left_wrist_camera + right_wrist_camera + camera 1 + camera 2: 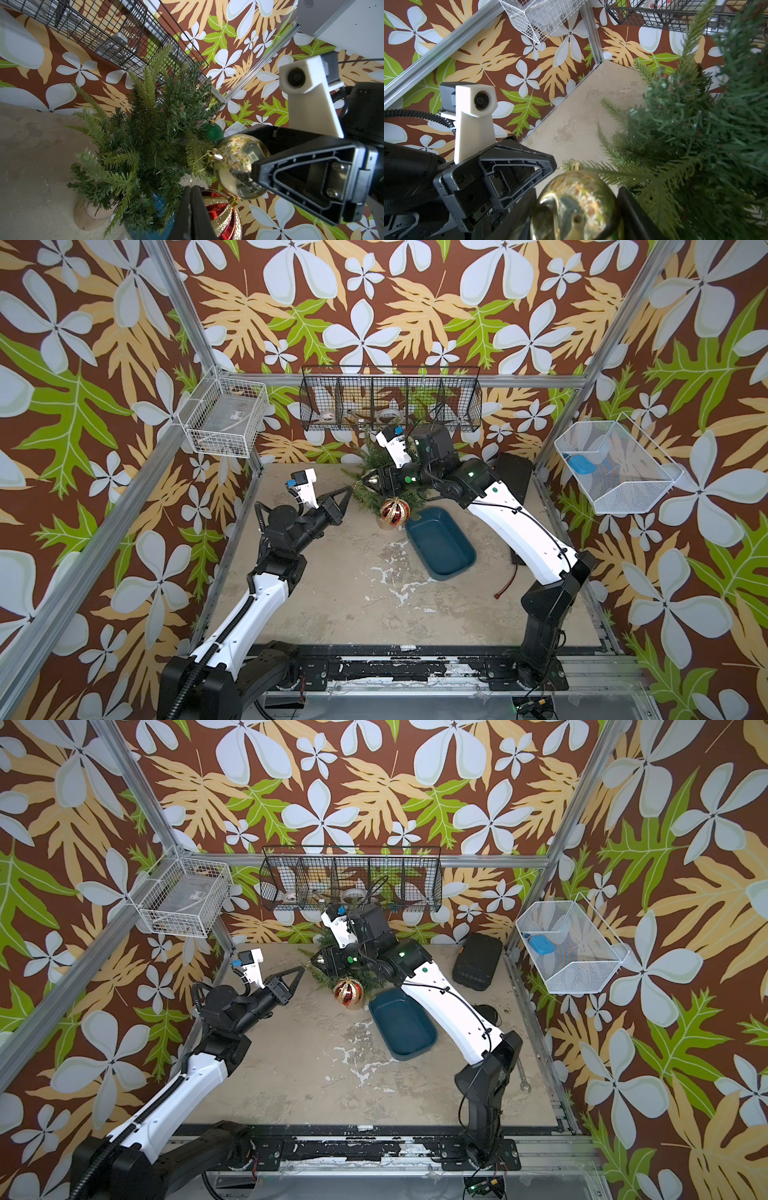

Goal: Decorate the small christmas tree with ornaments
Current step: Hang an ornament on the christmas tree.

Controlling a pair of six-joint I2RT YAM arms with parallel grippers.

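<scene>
Desk (332, 597): worn beige top.
Blue tub (440, 547): mid desk, just right of the striped ball.
Left claw (350, 488): fingers pressed together at the tree's left side. Both wrist views show the thread (202, 166) from the gold ball (234, 166) running to its tip.
Striped ball (395, 512): red, gold and white, low on the tree's near side.
Right claw (247, 153): clamped on the gold ball, against the tree's left branches.
Small christmas tree (363, 462): upright, far middle of the desk. Its tan pot (89, 209) shows in the left wrist view alone.
Green glitter ball (213, 132): among the branches, hidden in both top views.
Black wire basket (457, 406): far wall, holds tape rolls (388, 416).
White wire basket (216, 441): far left, holds a clear box (226, 414) whose label is too small to read.
Mesh basket (636, 493): far right, holds a blue object (582, 464).
</scene>
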